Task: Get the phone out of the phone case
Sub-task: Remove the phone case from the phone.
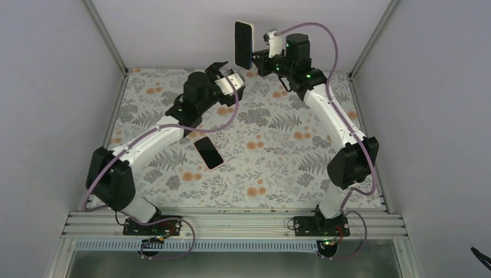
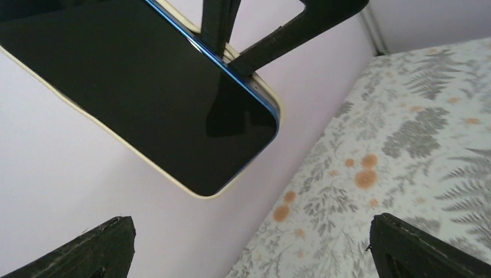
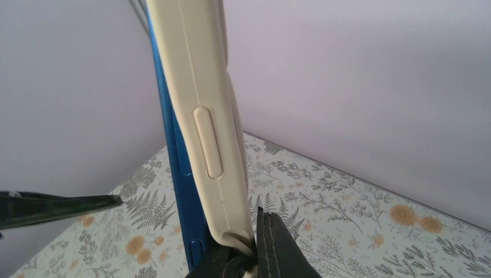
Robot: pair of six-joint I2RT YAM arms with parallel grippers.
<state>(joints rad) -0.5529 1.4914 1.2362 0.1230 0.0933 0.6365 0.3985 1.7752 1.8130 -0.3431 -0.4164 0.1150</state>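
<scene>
The left fingers (image 2: 110,249) are spread wide and grasp nothing. In the left wrist view their two dark tips sit at the bottom corners with only wall and floral worktop (image 1: 278,168) between them. From above, the left gripper (image 1: 227,74) is raised above the far part of the worktop, just left of the phone (image 1: 243,43) and apart from it, facing its screen.

Nearer the arm bases, a flat dark slab (image 1: 208,153) shaped like a handset lies on the worktop, well apart from both grippers.

The phone is held in the air near the back wall, standing upright on its long axis. Its black screen fills the upper part of the left wrist view, edged in blue and rimmed by the cream phone case (image 3: 202,116).

The right gripper (image 1: 256,58) is clenched on the case's right long edge. In the right wrist view the fingers (image 3: 272,249) pinch the cream case's side wall, not the blue phone edge, at the bottom. Above the grip, the blue edge stands exposed beside the case's side wall.
</scene>
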